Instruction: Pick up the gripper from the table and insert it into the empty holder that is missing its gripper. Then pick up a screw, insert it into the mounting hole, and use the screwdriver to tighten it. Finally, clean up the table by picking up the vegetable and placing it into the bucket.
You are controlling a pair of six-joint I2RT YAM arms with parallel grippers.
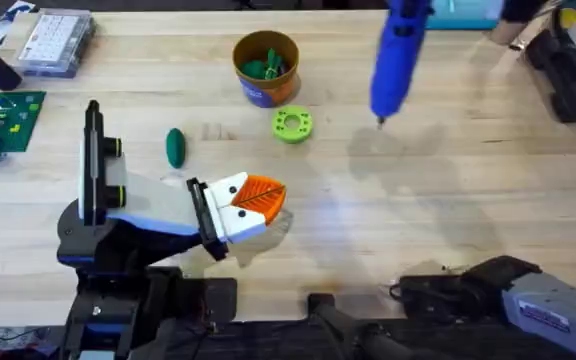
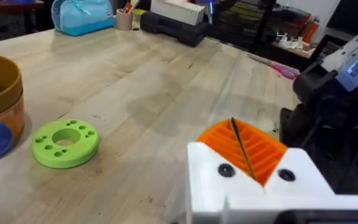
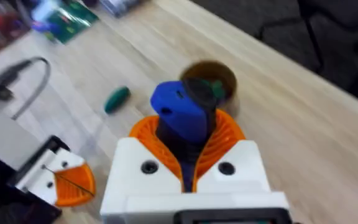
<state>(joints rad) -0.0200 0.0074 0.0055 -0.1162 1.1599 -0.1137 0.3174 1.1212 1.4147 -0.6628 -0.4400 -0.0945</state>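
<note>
Left gripper (image 1: pixel 260 200) low over the table (image 1: pixel 448 200), near the middle, white fingers with orange ribbed pads pressed together, clenched on nothing that I can see. In the left wrist view the pads (image 2: pixel 244 146) meet along a thin dark seam.

Right gripper (image 3: pixel 188 152) clamped on the screwdriver (image 1: pixel 396 55): blue body squeezed between the orange pads in the right wrist view. From overhead the screwdriver hangs tilted above the far right-centre of the table, thin metal tip pointing down, off the wood.

Vegetable (image 1: pixel 175 147) lies on the table, dark green, oblong, left of centre, well apart from both grippers. It shows again in the right wrist view (image 3: pixel 117 98), bare wood all round it.

Bucket (image 1: pixel 265 68) stands upright toward the far side, orange-tan with a blue band low down, green bits inside. Lime-green ring (image 1: pixel 291 124) with holes lies flat just beside the bucket, nearer the front.

Far left corner: clear compartment box (image 1: pixel 56 42). Green circuit board (image 1: pixel 6 120) at the left edge.
</note>
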